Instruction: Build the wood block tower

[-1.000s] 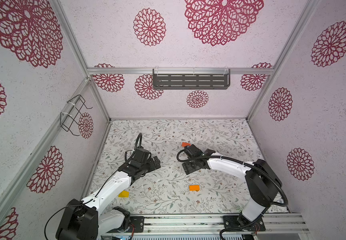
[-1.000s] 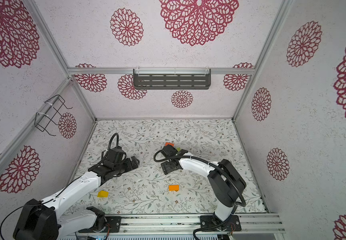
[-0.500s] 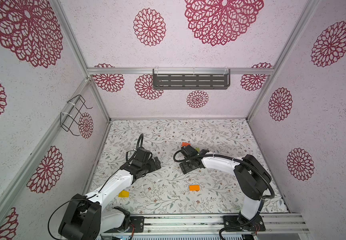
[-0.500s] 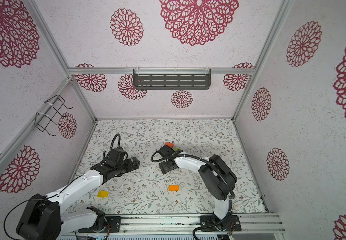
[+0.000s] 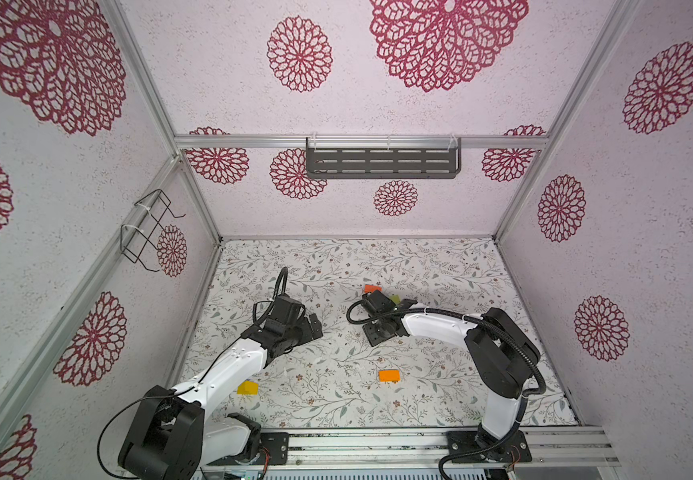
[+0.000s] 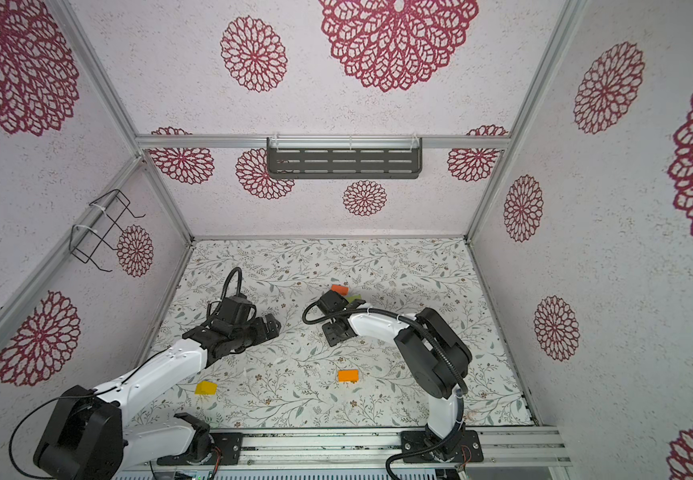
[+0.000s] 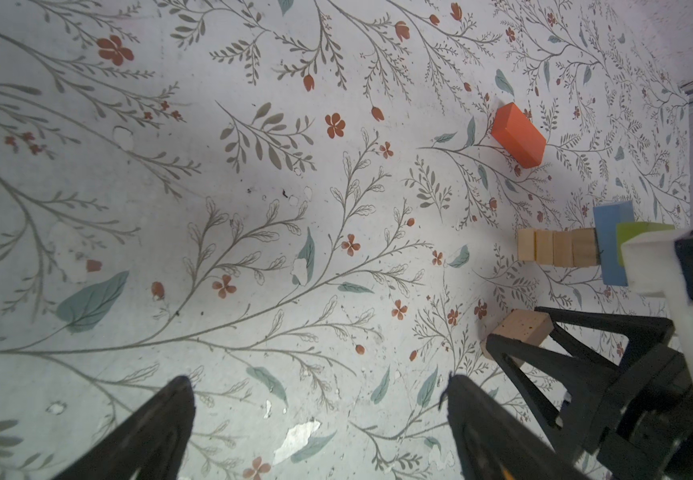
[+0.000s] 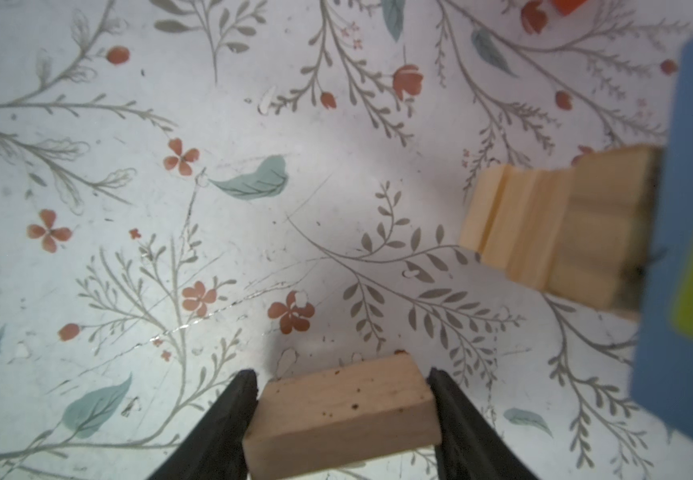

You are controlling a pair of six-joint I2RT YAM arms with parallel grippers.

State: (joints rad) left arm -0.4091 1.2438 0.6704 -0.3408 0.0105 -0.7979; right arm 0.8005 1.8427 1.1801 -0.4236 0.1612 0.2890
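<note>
Right gripper [image 8: 340,374]: points down at the table, jaws drawn in on a Plain block [image 8: 344,411], one finger against each side of it. Whether the block rests on the table or hangs just above it cannot be told.
Plain block: bare wood, just beside the foot of the tower but not touching it.
Tower [image 8: 565,232]: stands on the table a little right of the middle. It has four bare cubes [image 7: 556,247] stacked, a light blue piece [image 7: 610,249] across them and a lime green piece [image 7: 639,232] on top. In both top views only the green top shows past the right wrist.
Left gripper [image 7: 315,415]: jaws wide apart, nothing between them, bare table beneath. It hovers left of the middle, well apart from the tower.
Red-orange block [image 5: 373,288]: lies on the table near the tower, on its far side.
Orange block [image 5: 389,375]: lies alone toward the front, well apart from both grippers.
Yellow block [image 5: 247,387]: at the front left, just beside the left forearm.
Table [image 5: 336,266]: covered with a leaf-and-flower sheet.
Shelf [image 5: 382,163]: dark and slotted, on the back wall.
Wire rack [image 5: 147,230]: on the left wall.
</note>
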